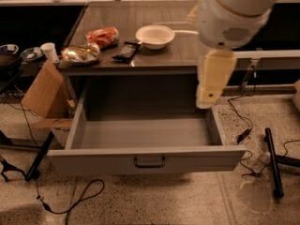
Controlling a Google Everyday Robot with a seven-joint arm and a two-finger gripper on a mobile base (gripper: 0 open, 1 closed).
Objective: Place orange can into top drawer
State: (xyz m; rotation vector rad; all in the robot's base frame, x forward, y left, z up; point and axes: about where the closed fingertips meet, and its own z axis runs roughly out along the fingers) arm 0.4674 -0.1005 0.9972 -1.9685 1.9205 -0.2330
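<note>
One look at the orange can (80,54) and I'd say it's going to be a fiddly grab. It sits in the upper left of the frame, right at the front left corner of the surface (187,55). The orange-red packet (103,35) is just behind it and the black packet (126,51) is off to its right. Can't tell if it's upright or on its side.

The skin looks gold-silver and wrinkly like foil, so my guess is light, thin-walled and easy to crush — probably slippery too. I'd take it across the middle of the body with a gentle squeeze. I'd also come in from above, so it doesn't get nudged off the edge it's so close to.

The claw (209,90) is nowhere near it. It hangs right of centre, below the big white arm joint (229,13), over the back right corner of the top drawer (145,153), and it's not holding the can. Whether it's wide or narrow I can't tell from this angle.

Drawer's pulled right out and looks deep with a broad floor — the drop-off should be the easy bit. White bowl (154,35) is well apart from the can, so not in the way.
</note>
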